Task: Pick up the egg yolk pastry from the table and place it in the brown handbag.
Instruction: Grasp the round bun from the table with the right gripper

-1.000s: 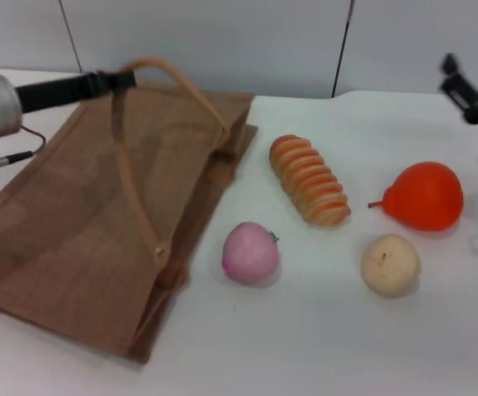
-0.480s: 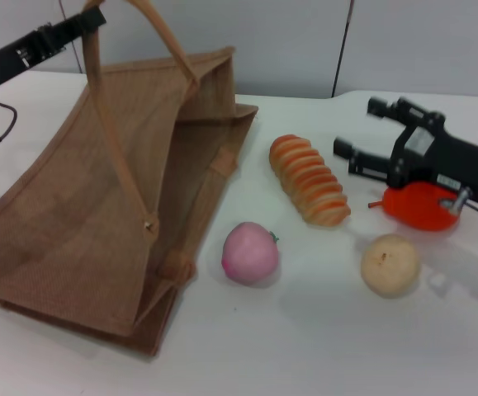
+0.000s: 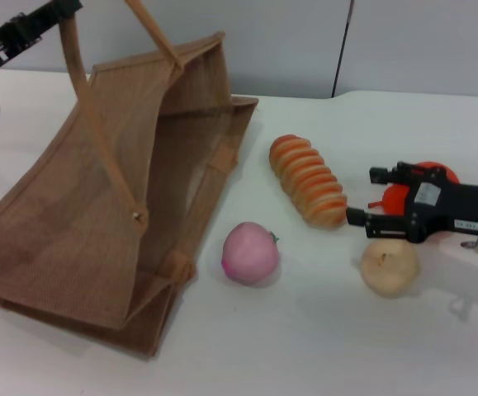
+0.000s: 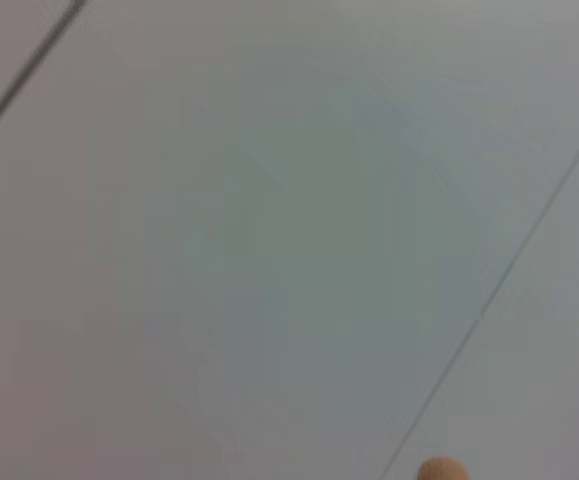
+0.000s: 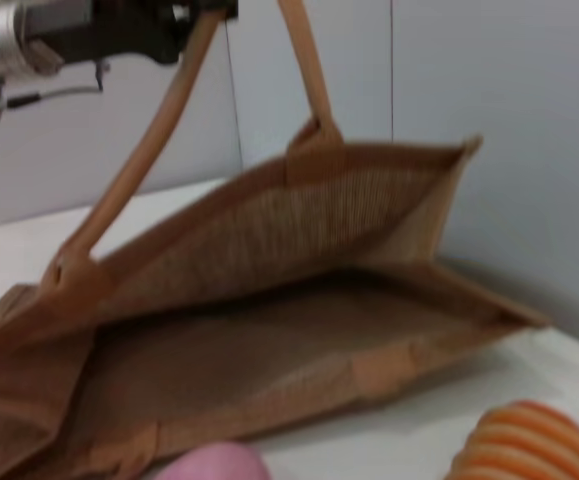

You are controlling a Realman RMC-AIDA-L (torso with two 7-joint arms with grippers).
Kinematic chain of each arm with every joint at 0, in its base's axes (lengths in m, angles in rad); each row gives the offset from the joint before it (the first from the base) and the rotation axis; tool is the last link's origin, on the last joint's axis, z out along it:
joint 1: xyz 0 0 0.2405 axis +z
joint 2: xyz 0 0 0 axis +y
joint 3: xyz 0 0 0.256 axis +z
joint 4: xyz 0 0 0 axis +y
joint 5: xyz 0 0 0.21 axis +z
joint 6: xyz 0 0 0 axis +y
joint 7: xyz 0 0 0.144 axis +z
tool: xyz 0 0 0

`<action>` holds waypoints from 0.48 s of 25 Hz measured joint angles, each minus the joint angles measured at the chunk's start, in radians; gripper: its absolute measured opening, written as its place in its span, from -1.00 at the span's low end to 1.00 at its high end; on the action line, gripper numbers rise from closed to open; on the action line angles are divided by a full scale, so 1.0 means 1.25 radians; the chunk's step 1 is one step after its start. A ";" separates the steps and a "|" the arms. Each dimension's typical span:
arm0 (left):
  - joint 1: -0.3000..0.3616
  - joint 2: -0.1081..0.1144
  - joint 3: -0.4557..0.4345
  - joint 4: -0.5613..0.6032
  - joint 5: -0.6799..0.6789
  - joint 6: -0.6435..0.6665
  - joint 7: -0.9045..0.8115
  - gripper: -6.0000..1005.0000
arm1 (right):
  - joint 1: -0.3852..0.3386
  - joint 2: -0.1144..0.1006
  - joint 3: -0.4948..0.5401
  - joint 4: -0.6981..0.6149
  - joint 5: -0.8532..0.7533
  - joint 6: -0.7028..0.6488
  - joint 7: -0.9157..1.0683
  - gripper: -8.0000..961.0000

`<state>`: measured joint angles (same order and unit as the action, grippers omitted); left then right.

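Clearly the egg yolk pastry (image 3: 390, 266) is sitting on the white table (image 3: 305, 346) near the robot's right edge, just beside the right gripper (image 3: 364, 196), whose open fingers are reaching over its far side without touching it. It is looking light, soft and crumbly, so I would judge a gentle pinch across its widest middle safest. The pink ball (image 3: 251, 252), striped bread loaf (image 3: 309, 179) and an orange pear-shaped fruit (image 3: 424, 175), half hidden behind the gripper, are lying nearby. The left gripper (image 3: 57, 10) is pinching a handle and lifting the brown handbag (image 3: 115, 223) open; its fingers are partly cut off.
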<state>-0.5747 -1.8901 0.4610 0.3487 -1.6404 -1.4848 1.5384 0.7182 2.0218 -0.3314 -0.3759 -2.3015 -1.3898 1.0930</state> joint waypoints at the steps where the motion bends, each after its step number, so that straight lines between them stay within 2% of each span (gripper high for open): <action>1: 0.002 -0.001 -0.005 0.000 -0.001 -0.001 0.000 -0.71 | -0.001 0.000 0.000 -0.001 -0.020 0.000 0.005 0.83; 12: 0.012 0.000 -0.033 -0.009 -0.010 -0.006 -0.008 -0.70 | -0.004 0.000 0.000 -0.032 -0.122 0.012 0.086 0.83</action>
<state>-0.5598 -1.8895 0.4204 0.3377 -1.6533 -1.4919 1.5286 0.7131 2.0218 -0.3313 -0.4154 -2.4543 -1.3753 1.2008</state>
